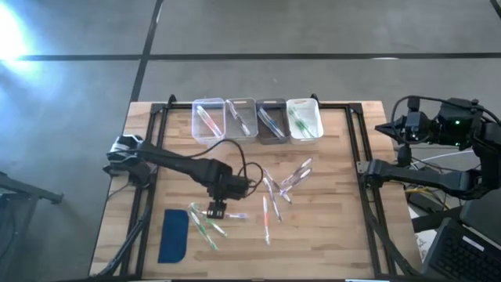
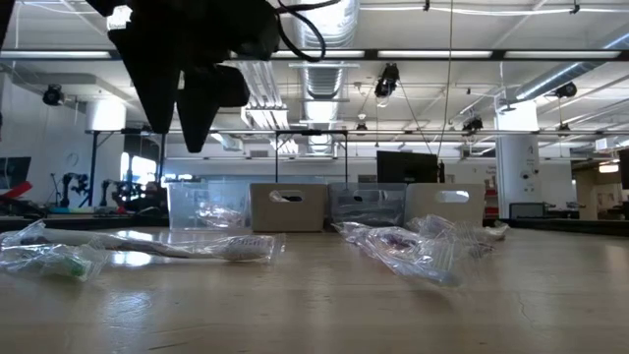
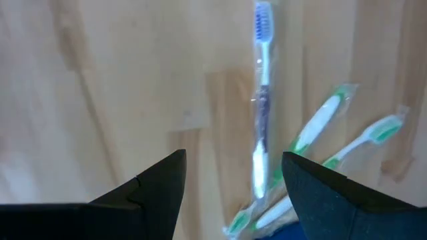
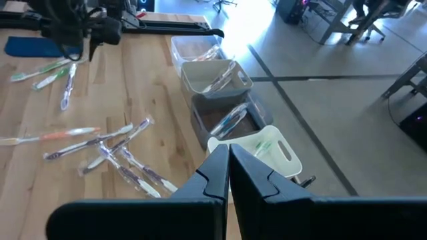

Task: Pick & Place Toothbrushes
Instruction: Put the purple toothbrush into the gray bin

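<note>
While my left claw point(image 1: 217, 210) hangs wide above a blue-bristled toothbrush point(image 3: 261, 100), lying between its fingers, I judge descent and closing come next.

Bench point(image 1: 329, 243): pale wood planks, framed by dark rails, grey floor all around.
Left arm: reaching in from the left edge, its hand point(image 1: 215, 209) hanging over the front-left part of the bench, fingers apart.
Under that hand: a few green-accented toothbrushes point(image 1: 205, 225) lying fanned out.
Blue pad point(image 1: 174, 235): flat, just beside that green bunch, near the front-left corner.
Centre: a loose scatter of wrapped toothbrushes point(image 1: 283, 184), crossing one another.
Back edge: four bins point(image 1: 257, 120) side by side, each with toothbrushes inside.
Right arm: parked off the right edge of the bench, hand point(image 1: 362, 168) shut.
</note>
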Controlling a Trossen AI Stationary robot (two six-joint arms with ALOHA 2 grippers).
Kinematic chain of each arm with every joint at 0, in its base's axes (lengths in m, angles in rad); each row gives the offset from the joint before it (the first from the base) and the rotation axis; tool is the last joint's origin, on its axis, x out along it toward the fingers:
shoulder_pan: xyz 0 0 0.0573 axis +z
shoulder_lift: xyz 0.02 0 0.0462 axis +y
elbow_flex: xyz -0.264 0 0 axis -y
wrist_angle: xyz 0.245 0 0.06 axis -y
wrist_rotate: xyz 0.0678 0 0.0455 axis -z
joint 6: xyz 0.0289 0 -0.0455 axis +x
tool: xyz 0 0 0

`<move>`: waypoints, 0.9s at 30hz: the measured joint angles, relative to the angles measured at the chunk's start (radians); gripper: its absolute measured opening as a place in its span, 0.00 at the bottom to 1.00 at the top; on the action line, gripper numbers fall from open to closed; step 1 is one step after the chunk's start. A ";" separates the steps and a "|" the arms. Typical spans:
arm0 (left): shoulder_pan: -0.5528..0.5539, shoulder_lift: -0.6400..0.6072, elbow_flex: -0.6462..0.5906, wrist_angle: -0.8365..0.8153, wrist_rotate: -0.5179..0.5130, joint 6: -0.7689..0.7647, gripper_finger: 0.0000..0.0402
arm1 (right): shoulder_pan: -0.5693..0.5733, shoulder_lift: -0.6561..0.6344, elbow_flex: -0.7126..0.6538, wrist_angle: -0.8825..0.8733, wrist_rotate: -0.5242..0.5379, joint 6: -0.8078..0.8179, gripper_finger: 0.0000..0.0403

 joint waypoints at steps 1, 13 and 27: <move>-0.011 0.000 -0.007 0.014 0.000 -0.017 0.63 | 0.000 0.000 0.000 0.000 0.000 -0.001 0.02; -0.129 -0.005 -0.176 0.204 -0.056 -0.165 0.63 | 0.000 0.000 0.000 0.000 0.001 0.001 0.02; -0.140 -0.006 -0.316 0.378 -0.056 -0.149 0.63 | 0.000 0.000 0.000 0.000 0.002 0.001 0.02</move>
